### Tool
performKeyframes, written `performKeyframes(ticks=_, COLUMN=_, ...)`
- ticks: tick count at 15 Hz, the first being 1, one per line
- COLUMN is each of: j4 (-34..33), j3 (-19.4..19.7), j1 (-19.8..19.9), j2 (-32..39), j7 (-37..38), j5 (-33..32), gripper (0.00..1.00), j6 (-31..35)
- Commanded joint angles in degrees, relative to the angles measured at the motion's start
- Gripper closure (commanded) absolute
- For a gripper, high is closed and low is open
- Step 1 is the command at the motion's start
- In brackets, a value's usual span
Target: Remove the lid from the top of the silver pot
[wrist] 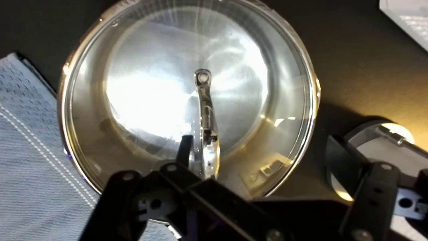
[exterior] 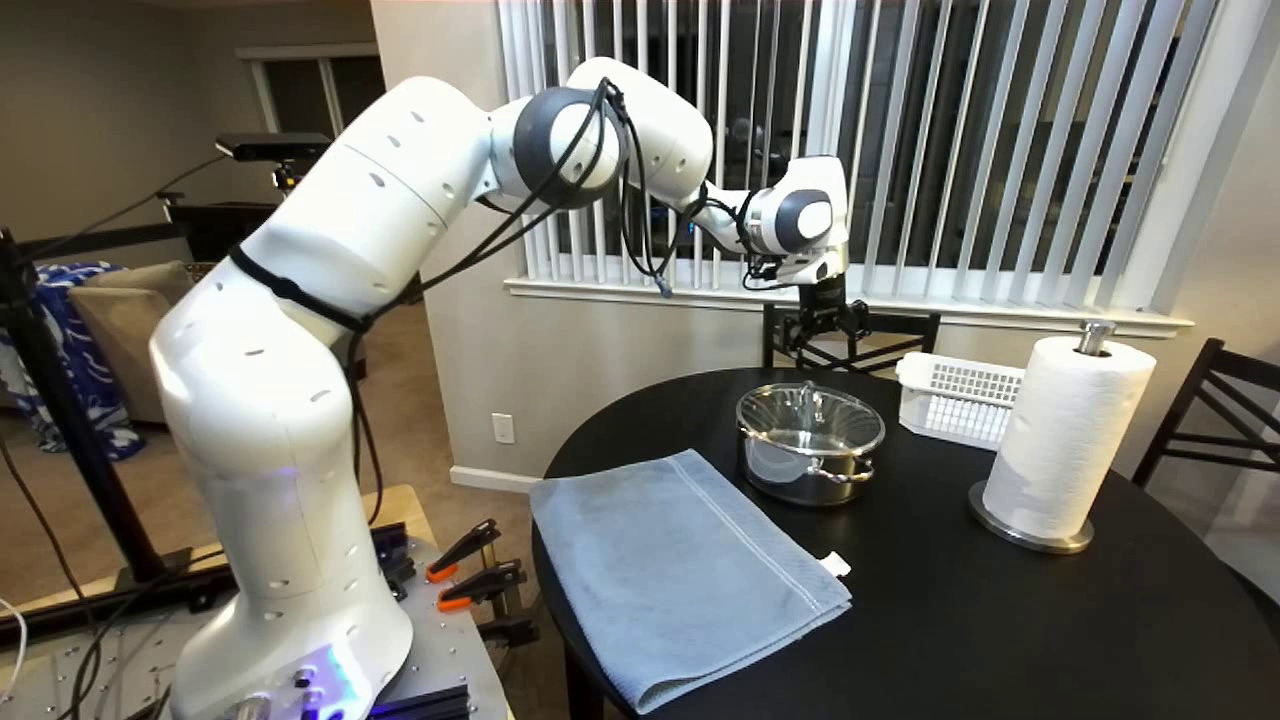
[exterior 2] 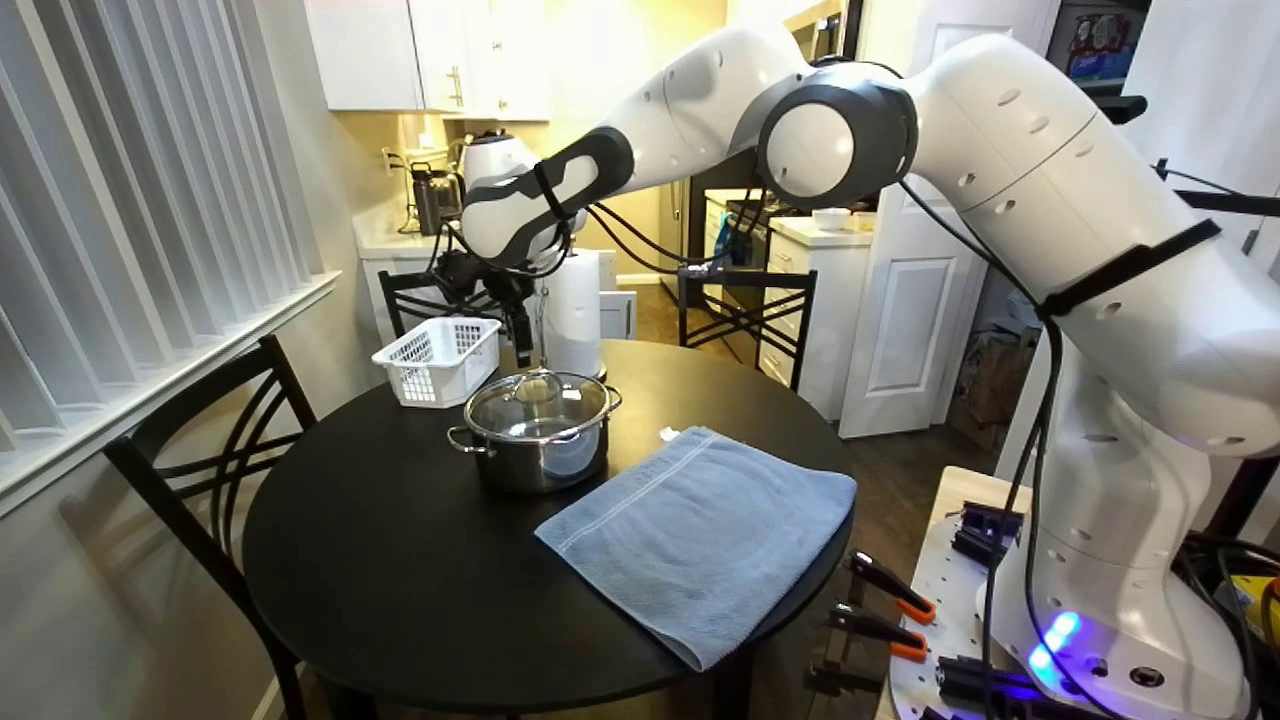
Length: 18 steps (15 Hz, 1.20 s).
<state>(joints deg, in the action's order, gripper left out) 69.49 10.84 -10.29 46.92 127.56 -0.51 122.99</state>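
Nearest in the wrist view stand the jaws, wide apart and empty, above the lid (wrist: 177,103), which covers the silver pot (exterior 2: 535,464). Its glass-mounted handle (wrist: 208,117) appears between them, nearer one fingertip (wrist: 185,149), its length crosswise to their closing.

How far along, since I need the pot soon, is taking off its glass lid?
Positioning looks largely done: the claw hangs open and empty near the arched handle of the glass lid. In hand: probably alignment; in the wrist view, one finger appears close beside the handle, contact unclear. Left: gripping, lifting and setting aside, since the lid sits on the stainless-steel pot.
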Motion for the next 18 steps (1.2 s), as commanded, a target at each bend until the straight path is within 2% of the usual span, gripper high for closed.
performKeyframes(ticks=1, j4=-4.20, j3=0.66, j1=-0.34, j2=1.57, j7=11.35, j5=-0.72, gripper=0.00, j6=-6.26)
performKeyframes(ticks=5, j4=-7.28, j3=0.00, j1=0.61, j2=3.31, j7=22.65, j5=-0.16, gripper=0.00, j6=-13.07)
performKeyframes(ticks=8, j4=-7.70, j3=-2.07, j1=2.19, j2=4.56, j7=20.45, j5=-0.34, gripper=0.00, j6=-15.21)
performKeyframes(ticks=10, j4=-7.68, j3=-3.04, j1=3.12, j2=5.71, j7=17.31, j5=-0.61, gripper=0.00, j6=-12.25)
performKeyframes(ticks=14, j4=-8.92, j3=-3.55, j1=3.92, j2=7.59, j7=13.23, j5=-1.11, gripper=0.00, j6=-10.81)
performKeyframes(ticks=18, j4=-7.82, j3=-3.71, j1=4.01, j2=6.42, j7=9.57, j5=-1.03, gripper=0.00, j6=-8.15)
